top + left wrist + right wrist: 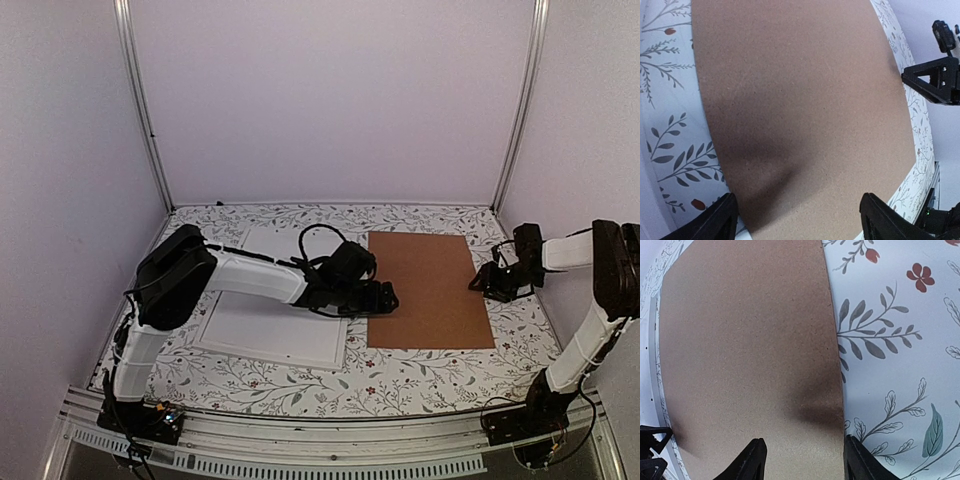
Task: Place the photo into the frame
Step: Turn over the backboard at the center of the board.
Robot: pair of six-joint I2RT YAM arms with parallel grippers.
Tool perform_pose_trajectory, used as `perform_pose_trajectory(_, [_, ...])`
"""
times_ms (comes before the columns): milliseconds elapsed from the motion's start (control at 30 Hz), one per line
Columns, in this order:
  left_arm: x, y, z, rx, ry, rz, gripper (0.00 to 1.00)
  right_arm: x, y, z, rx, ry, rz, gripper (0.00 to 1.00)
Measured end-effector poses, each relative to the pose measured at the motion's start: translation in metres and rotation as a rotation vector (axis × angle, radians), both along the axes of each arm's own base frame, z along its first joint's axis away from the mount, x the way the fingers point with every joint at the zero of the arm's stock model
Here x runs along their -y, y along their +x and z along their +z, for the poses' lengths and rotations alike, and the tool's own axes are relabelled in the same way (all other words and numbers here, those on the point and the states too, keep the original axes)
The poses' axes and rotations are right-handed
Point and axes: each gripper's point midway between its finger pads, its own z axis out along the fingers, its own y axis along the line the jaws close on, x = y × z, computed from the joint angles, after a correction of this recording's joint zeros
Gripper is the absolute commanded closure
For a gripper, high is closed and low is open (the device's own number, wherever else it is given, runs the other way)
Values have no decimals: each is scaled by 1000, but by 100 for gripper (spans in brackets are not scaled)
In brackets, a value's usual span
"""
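The left arm (250, 275) and right arm (590, 340) both have white links and bulky black joint housings. A thin black cable (320, 227) loops over the left wrist.

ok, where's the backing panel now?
In the top view the backing panel lies flat right of centre, between the left gripper and the right gripper; the frame lies just left.

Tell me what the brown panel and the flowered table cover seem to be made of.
Brown panel: probably hardboard or pressed fibre with a matte finish. The wrist views show a fine, even speckle, no wood grain and a thin, straight edge.
Flowered table cover: a printed sheet with leaves and red blossoms on white, lying flat and dull. Whether it is cloth or vinyl cannot be told.
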Motion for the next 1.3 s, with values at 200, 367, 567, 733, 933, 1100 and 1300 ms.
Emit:
perform_pose_trajectory(200, [-4,4,0,3,10,15,13,-5,0,7,13,65,-14,48])
perform_pose_trajectory(367, [-10,8,0,5,25,33,13,-12,4,21,53,118,-10,50])
perform_pose_trajectory(567, [-15,9,-1,6,37,44,13,-19,11,48,129,180,5,53])
perform_pose_trajectory(733, [-19,10,-1,8,46,52,13,-27,12,72,188,236,31,55])
perform_pose_trajectory(933, [-21,10,-1,9,53,57,13,-39,10,109,274,313,79,56])
perform_pose_trajectory(1100, [-22,10,-1,8,53,57,13,-53,9,141,337,374,127,56])
perform_pose_trajectory(1300, [-25,7,2,-12,39,54,13,-85,5,187,418,422,222,57])
